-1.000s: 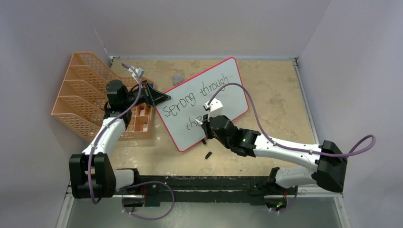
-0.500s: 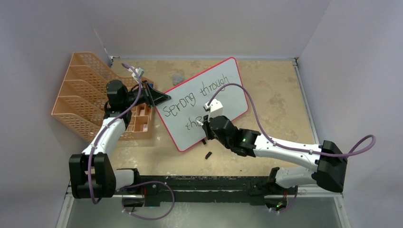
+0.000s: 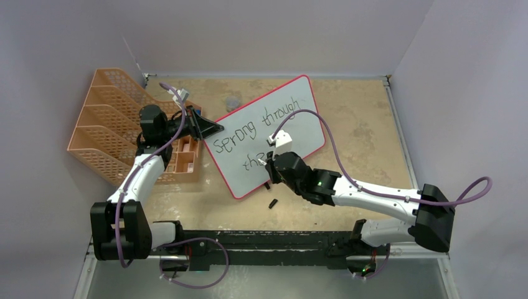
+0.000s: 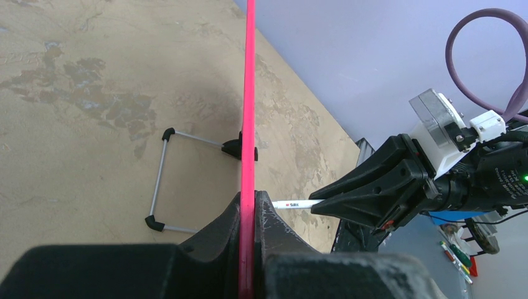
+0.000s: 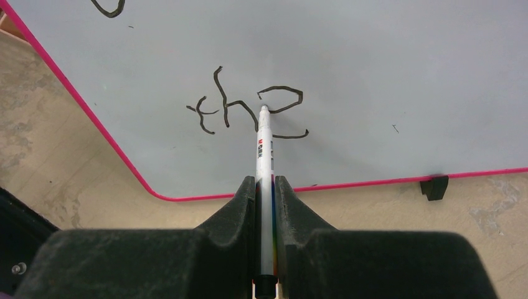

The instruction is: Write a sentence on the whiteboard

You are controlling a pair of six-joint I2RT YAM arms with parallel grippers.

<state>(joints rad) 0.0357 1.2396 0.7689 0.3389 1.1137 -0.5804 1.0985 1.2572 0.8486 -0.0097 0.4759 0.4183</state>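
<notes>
The whiteboard point(image 3: 299, 118) stands tilted on the table, its red frame edge-on in the left wrist view point(image 4: 249, 93). My left gripper point(image 3: 215, 129) point(image 4: 249, 202) is shut on its left edge. The sentence point(image 3: 249, 128) reads "Sprong through" on the upper line, with "the" point(image 5: 243, 112) below it. A white marker point(image 5: 264, 156) is clamped in my shut right gripper point(image 3: 269, 167) point(image 5: 266, 180). Its tip touches the whiteboard point(image 5: 373, 62) at the left end of the "e".
An orange mesh file rack point(image 3: 109, 124) stands at the left, with a small orange tray point(image 3: 183, 156) beside it. A black marker cap point(image 3: 273, 203) lies on the table below the board. The board's wire stand point(image 4: 159, 180) and black foot point(image 5: 434, 186) rest on the table.
My right gripper has shifted very slightly with the marker on the second line. The left arm and the board have not moved.
</notes>
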